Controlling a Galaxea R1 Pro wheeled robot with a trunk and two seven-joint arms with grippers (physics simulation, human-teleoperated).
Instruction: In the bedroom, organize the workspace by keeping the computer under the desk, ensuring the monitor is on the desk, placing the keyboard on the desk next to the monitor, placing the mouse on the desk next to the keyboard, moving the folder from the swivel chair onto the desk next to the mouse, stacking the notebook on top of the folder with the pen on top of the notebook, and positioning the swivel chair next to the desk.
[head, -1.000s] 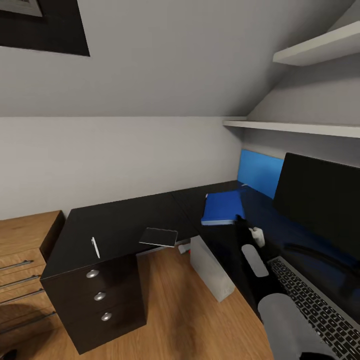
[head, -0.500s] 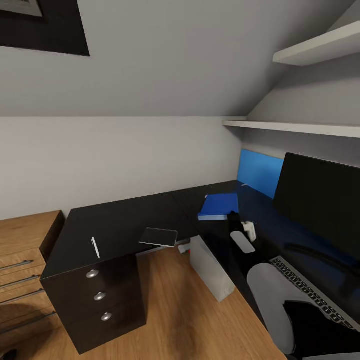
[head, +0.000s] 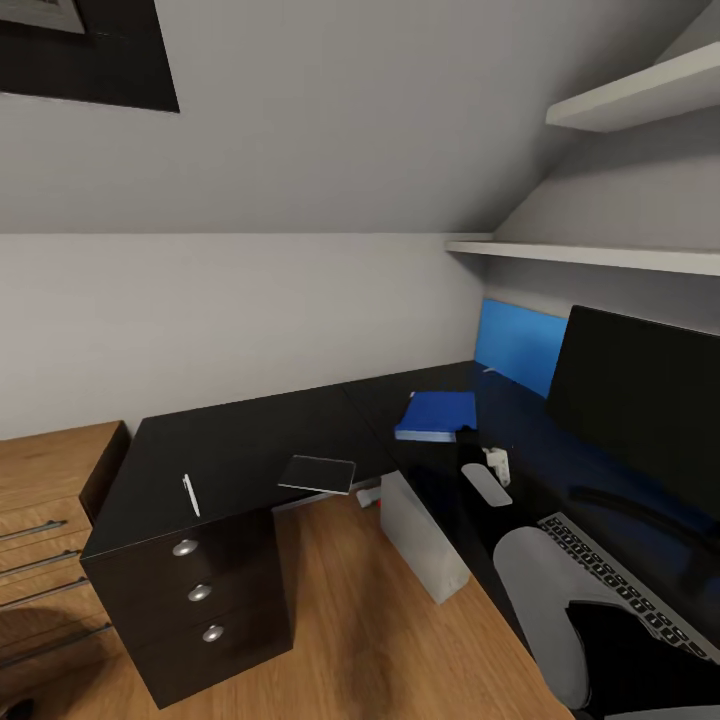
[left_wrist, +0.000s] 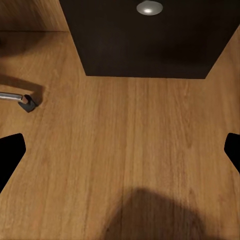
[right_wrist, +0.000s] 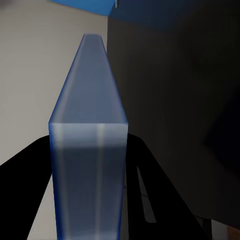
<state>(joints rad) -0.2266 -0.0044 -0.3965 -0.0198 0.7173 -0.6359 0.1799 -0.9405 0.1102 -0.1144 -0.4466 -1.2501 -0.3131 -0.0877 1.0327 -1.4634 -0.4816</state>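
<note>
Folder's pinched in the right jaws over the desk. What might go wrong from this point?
1. The right gripper holds the folder by one edge only, so it may pivot or slip when moved.
2. The notebook lies right at the front edge of the desk. A clumsy grab could push it onto the floor.
3. The monitor stands close to the right arm, and a wide swing might knock it.
</note>
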